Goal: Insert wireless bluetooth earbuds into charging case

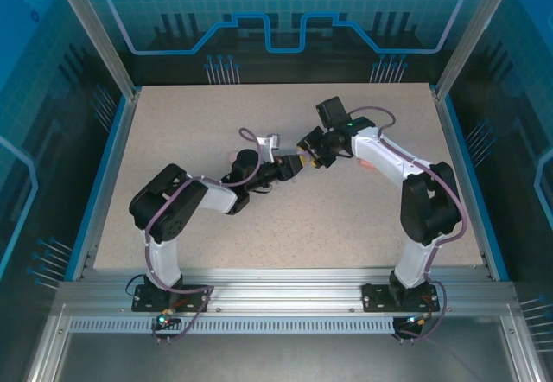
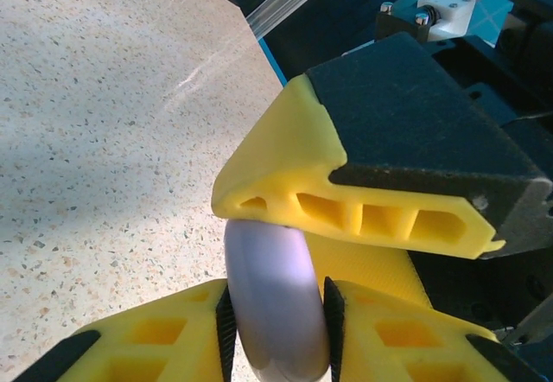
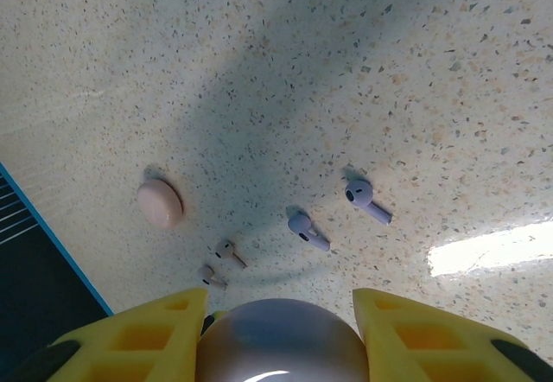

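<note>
A lavender charging case (image 2: 276, 304), closed, is held above the table between both grippers. My left gripper (image 2: 276, 313) has its black pads pressed on the case's two sides. My right gripper (image 3: 281, 330) is shut on the same case (image 3: 281, 343), and one of its yellow fingers (image 2: 346, 200) lies across the case's top. On the table below lie two purple earbuds (image 3: 307, 228) (image 3: 365, 199) and two pale pink earbuds (image 3: 228, 252) (image 3: 208, 276). In the top view the grippers meet at mid-table, left (image 1: 296, 163) and right (image 1: 311, 151).
A closed pale pink case (image 3: 161, 204) rests on the table left of the pink buds. The table's blue edge (image 3: 52, 244) runs well away from it. A coral-pink item (image 1: 367, 164) peeks out beside the right arm.
</note>
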Available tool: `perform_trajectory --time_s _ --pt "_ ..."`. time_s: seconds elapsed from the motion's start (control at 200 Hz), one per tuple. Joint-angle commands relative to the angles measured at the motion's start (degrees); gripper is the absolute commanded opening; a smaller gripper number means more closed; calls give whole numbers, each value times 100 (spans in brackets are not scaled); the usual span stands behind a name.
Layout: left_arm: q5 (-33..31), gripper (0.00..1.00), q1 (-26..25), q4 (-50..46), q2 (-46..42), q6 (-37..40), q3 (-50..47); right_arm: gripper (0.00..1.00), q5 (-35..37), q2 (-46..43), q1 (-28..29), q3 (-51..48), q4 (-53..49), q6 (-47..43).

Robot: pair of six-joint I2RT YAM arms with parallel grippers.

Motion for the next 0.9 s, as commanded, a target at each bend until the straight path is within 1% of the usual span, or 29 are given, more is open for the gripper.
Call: perform_trajectory --time_s 0.0,0.28,0.395,0.45,0.49,0.52,0.6,0.645,0.735,0.895 --pt "-58 32 -46 303 110 -11 151 36 -98 -123 71 43 43 86" --pt "-143 21 -54 441 176 -88 178 36 -119 -142 93 -1 78 100" --pt "-189 14 -64 533 180 -115 186 37 -136 -170 114 -38 111 110" --pt "-200 8 -69 558 181 -136 194 37 -142 -185 129 -60 138 120" --pt "-192 4 -71 575 171 -143 195 41 -129 -205 116 -61 148 116" --pt "-173 0 -68 568 156 -143 199 47 -109 -219 107 -62 143 98" --pt "-102 0 -61 453 93 -169 199 66 11 -318 25 -63 127 -20" --pt "17 0 -46 373 22 -161 186 73 85 -412 -51 -80 124 -120" --pt "393 0 27 -13 -206 -85 186 78 170 -669 -245 -211 176 -522" --pt "1180 0 345 -1106 -736 139 280 80 143 -1391 -596 -947 686 -1403"
